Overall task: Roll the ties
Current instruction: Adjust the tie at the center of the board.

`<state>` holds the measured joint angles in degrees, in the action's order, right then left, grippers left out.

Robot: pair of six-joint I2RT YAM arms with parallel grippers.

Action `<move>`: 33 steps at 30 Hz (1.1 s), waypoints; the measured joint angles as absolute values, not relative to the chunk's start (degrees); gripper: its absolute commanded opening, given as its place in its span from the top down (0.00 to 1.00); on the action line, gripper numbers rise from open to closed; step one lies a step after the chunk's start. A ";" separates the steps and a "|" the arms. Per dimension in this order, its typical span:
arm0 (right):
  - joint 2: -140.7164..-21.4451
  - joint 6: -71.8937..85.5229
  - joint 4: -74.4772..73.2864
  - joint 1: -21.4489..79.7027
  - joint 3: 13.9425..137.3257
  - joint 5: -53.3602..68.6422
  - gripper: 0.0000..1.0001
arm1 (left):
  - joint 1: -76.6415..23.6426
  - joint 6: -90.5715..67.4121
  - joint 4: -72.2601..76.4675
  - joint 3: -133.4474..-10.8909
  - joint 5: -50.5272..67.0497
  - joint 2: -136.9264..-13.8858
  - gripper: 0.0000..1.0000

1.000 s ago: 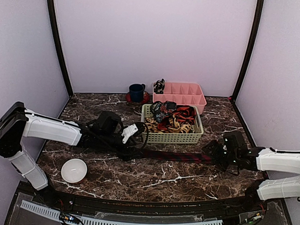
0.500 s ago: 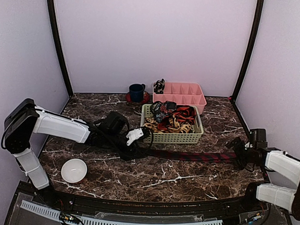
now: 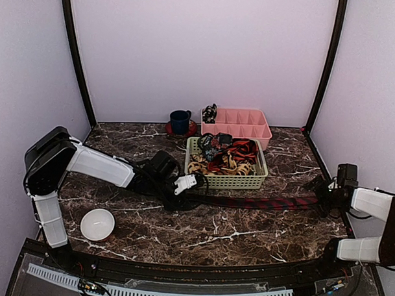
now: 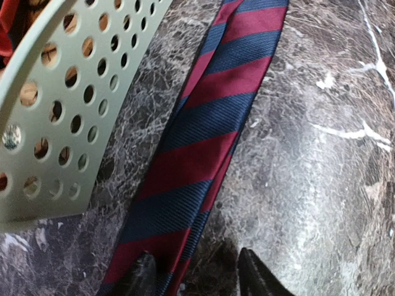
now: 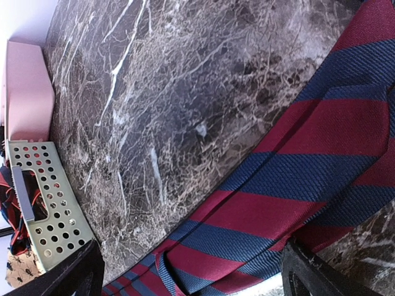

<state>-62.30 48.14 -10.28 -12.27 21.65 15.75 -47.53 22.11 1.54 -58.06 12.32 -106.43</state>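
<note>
A dark blue tie with red diagonal stripes [image 3: 254,203] lies stretched flat on the marble table in front of the green basket [image 3: 225,183]. My left gripper [image 3: 183,193] is at its left end. In the left wrist view the tie [image 4: 203,123] runs down to my left gripper [image 4: 197,277], whose jaws stand apart with one fingertip [image 4: 145,274] over the fabric. My right gripper [image 3: 326,193] is at the tie's right end. In the right wrist view the wide, partly folded end [image 5: 296,185] lies between the widely spread fingers of my right gripper [image 5: 194,274].
The basket holds a heap of red-and-black and leopard-print ties [image 3: 226,155]. Behind it stands a pink divided tray [image 3: 268,131] with a small dark coil [image 3: 210,113] in its left compartment. A blue mug [image 3: 179,121] stands at the back and a white bowl [image 3: 97,224] at the front left.
Both grippers and the striped tie have shifted to the right. The right arm has pulled back toward the table's right edge, and the tie now lies longer and straighter.
</note>
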 measured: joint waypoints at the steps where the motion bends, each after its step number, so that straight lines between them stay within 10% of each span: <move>1: -62.70 47.79 -10.26 -12.56 21.87 15.84 0.00 | -47.53 22.26 1.54 -58.28 11.97 -107.09 0.64; 23: -64.18 43.48 -11.14 -14.24 22.87 17.15 0.01 | -47.51 17.65 -1.56 -51.99 12.10 -100.18 0.81; 29: -65.06 42.19 -11.09 -16.29 23.44 17.61 0.01 | -47.53 17.82 -0.38 -51.27 11.25 -98.30 0.40; 33: -65.39 40.97 -11.35 -17.82 23.70 17.78 0.01 | -47.51 18.02 1.78 -51.66 12.71 -98.96 0.38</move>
